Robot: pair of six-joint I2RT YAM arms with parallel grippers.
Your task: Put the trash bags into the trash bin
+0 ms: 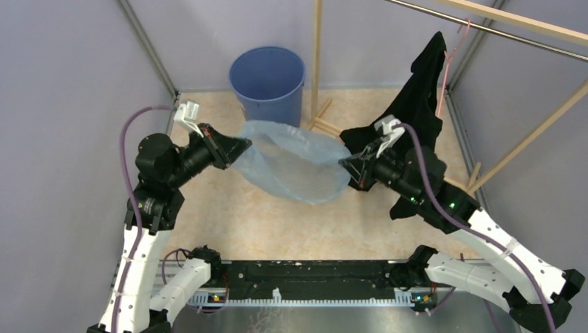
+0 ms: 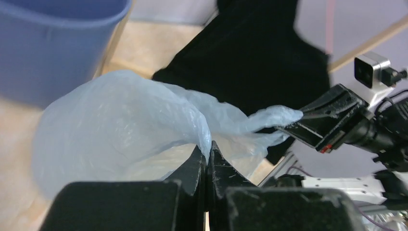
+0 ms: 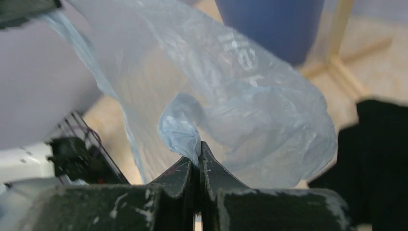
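A translucent light-blue trash bag (image 1: 295, 161) hangs stretched between my two grippers above the floor. My left gripper (image 1: 244, 145) is shut on the bag's left edge (image 2: 204, 137). On the opposite side, the right gripper (image 1: 344, 164) is shut on a bunched fold of the bag (image 3: 185, 130). Faint lettering shows on the plastic (image 3: 238, 50). The round blue trash bin (image 1: 267, 81) stands just behind the bag, its mouth open and facing up; it also shows as the blue bin wall (image 2: 48, 43) and the bin's base (image 3: 274, 24).
A black garment (image 1: 416, 97) on a pink hanger (image 1: 447, 62) hangs from a rail at the right, close behind my right arm. A wooden stand (image 1: 317, 62) rises beside the bin. Grey walls enclose the beige floor (image 1: 277, 222).
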